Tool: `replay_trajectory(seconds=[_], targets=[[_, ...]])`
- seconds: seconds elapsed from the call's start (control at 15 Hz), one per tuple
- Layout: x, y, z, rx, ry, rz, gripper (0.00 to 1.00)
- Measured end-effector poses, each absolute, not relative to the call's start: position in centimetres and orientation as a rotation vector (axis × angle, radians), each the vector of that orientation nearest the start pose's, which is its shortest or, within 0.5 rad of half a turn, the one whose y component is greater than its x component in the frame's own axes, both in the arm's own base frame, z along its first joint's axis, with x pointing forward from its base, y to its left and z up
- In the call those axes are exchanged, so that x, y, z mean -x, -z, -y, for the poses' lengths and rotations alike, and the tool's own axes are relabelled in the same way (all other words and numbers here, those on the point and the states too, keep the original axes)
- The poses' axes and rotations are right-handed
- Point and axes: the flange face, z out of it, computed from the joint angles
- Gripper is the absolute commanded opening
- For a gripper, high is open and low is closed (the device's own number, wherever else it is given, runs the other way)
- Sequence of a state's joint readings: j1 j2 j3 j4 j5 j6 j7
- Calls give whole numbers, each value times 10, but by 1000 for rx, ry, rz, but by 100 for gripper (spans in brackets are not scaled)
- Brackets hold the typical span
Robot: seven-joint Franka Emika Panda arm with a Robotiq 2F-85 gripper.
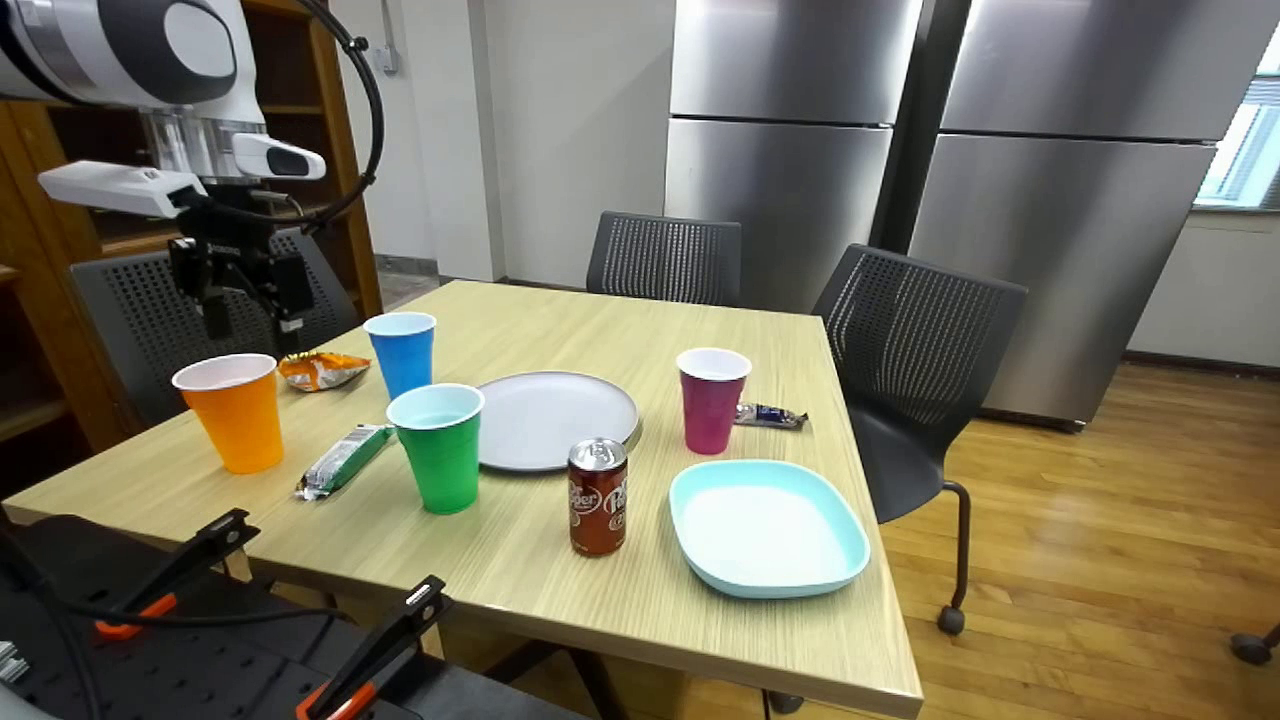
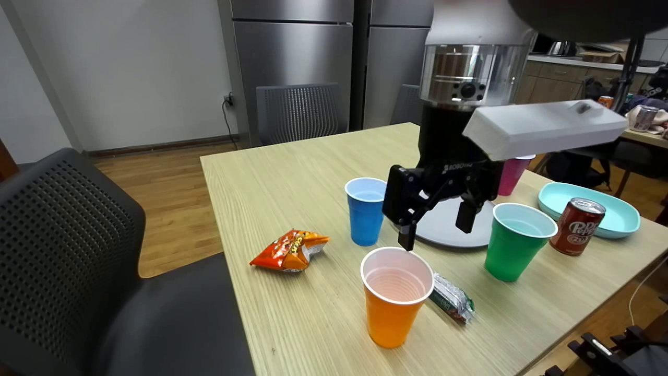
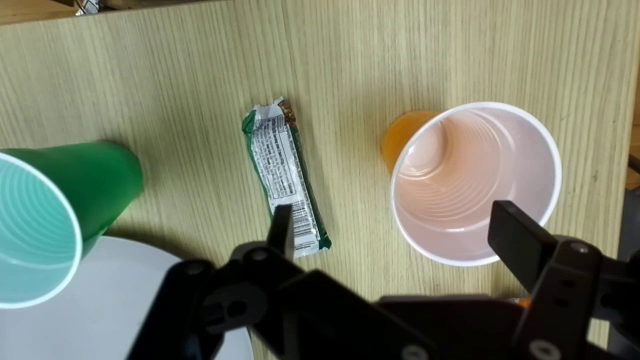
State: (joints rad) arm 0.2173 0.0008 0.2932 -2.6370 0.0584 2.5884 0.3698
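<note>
Orange cup [image 2: 392,321]: upright on the tabletop [image 2: 297,183], mouth up, long axis vertical.
Orange cup from tool [image 2: 435,235]: below it and off-centre, right of the finger gap's middle in the wrist view; one finger overlaps the rim there. Tips hang above rim level in an exterior view, apart from it.
Tool: fingers down and spread wide, nothing held; orange cup looks nearest.
Gap middle: over the strip between orange cup and bar [image 3: 282,180], wrist view.
Bar: flat, left of the orange cup in the wrist view; long axis runs up that view, slightly slanted, across the finger-to-finger line. Other finger overlaps its lower end in picture only; bar lies well below.
Green cup [image 3: 107,185]: upright, beyond the bar from the orange cup.
Bag [image 2: 290,253]: orange, crumpled, near the orange cup in both exterior views.
Blue cup [image 2: 364,222]: upright, near the bag.
Plate [image 1: 556,415]: grey, flat, just beside the green cup; contact, cannot tell.
Farther out: can [image 1: 598,510], purple cup [image 1: 712,415], turquoise tray [image 1: 765,530], well apart from the tool.
</note>
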Motion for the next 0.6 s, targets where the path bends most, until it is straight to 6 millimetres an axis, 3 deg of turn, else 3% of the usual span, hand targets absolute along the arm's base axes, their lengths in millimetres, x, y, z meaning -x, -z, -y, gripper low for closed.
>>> replay_trajectory(seconds=[0.6], targets=[[-378, -206, -214, 3147, -195, 154, 100]])
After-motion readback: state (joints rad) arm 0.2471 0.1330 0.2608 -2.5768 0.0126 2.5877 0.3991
